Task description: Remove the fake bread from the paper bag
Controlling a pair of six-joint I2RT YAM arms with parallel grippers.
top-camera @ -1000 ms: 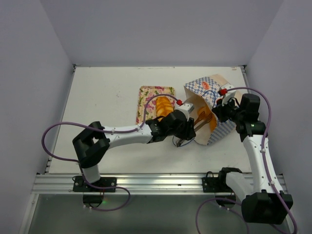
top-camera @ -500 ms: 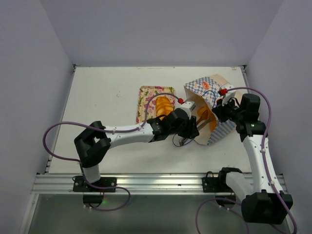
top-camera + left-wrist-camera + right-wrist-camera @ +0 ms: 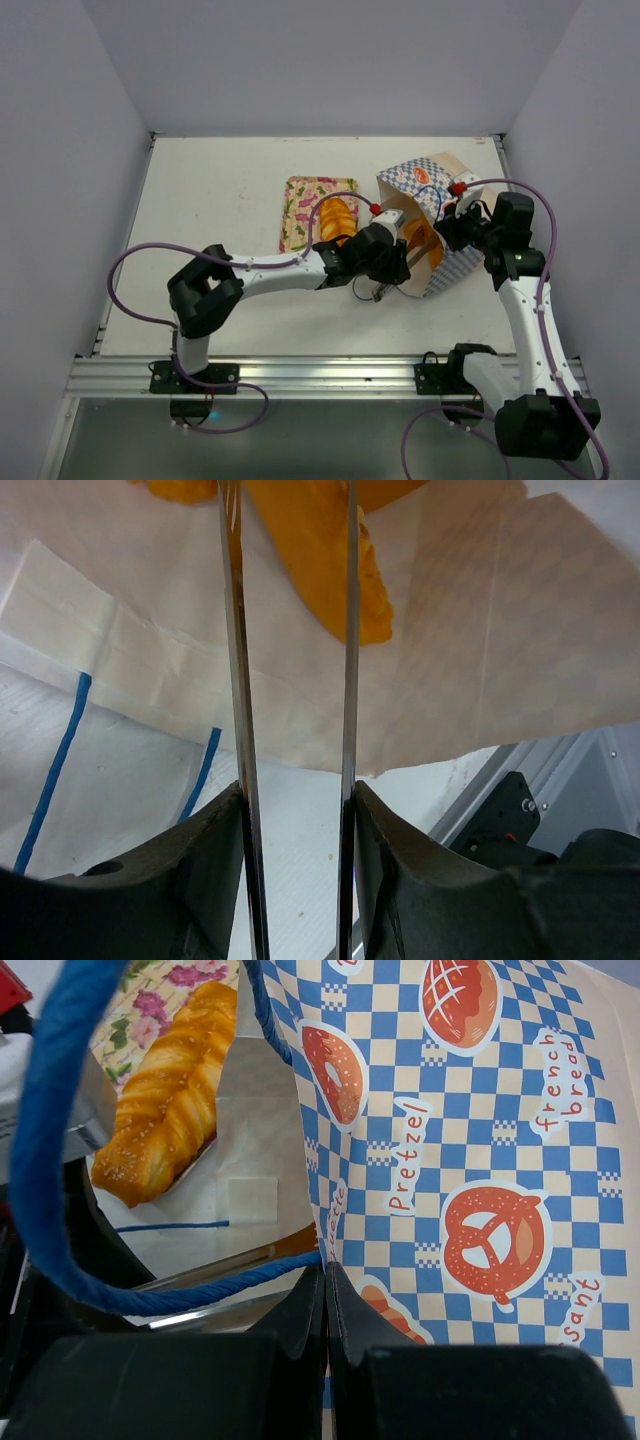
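The paper bag (image 3: 425,190) lies on its side, mouth toward my left arm. My right gripper (image 3: 452,222) is shut on the bag's rim (image 3: 325,1270) beside the blue cord handle (image 3: 60,1160). My left gripper (image 3: 385,265) is at the bag's mouth and grips metal tongs (image 3: 240,680) that reach inside. An orange piece of fake bread (image 3: 320,560) lies in the bag between the tong blades, which stand apart. It also shows in the top view (image 3: 427,245). A golden twisted loaf (image 3: 337,215) lies on the flowered tray (image 3: 300,200).
The tray sits just left of the bag, and its loaf shows in the right wrist view (image 3: 165,1110). The table's right edge (image 3: 505,180) is close behind the bag. My left arm's purple cable (image 3: 130,270) loops over the near left table.
My left arm has pushed a little to the right, bringing the tongs further into the bag's mouth. The right gripper and the bag have stayed put.
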